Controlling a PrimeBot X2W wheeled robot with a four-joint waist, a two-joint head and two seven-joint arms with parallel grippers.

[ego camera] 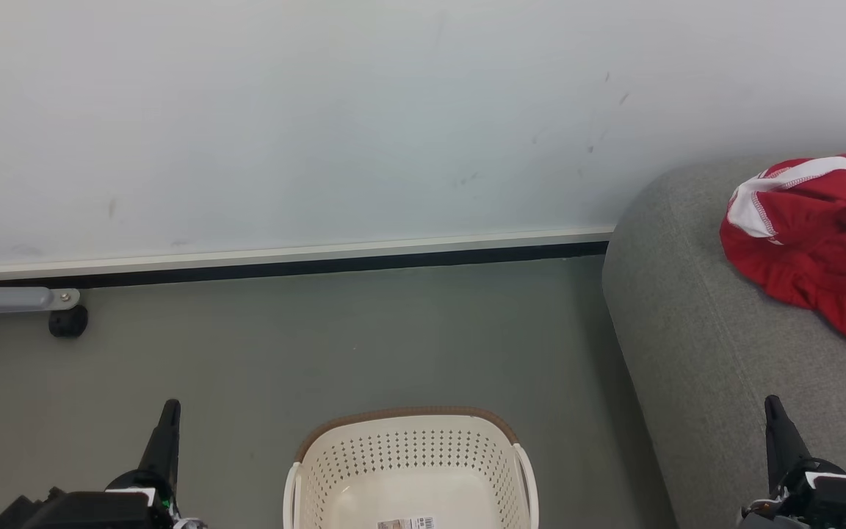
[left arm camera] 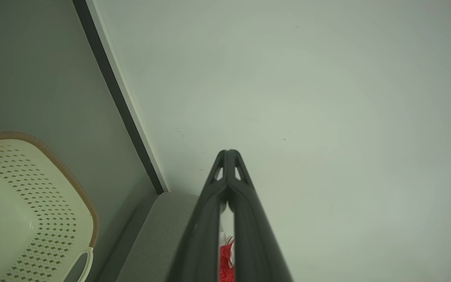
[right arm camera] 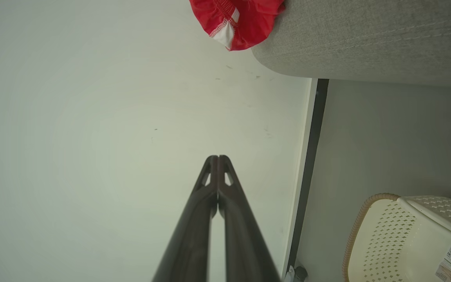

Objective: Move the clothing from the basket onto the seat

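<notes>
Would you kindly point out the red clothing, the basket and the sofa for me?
red clothing (ego camera: 812, 246): head view, on its crumpled red middle.
basket (ego camera: 408, 412): head view, on the brown far rim.
sofa (ego camera: 695, 345): head view, on bare grey upholstery.

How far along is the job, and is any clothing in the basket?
Done: nothing yet; the red clothing still lies on the seat, and the basket shows a bare bottom where visible. In hand: nothing; the left gripper and right gripper are shut, empty. Left: the red clothing has yet to go into the basket, though the basket's near end is cut off.
</notes>
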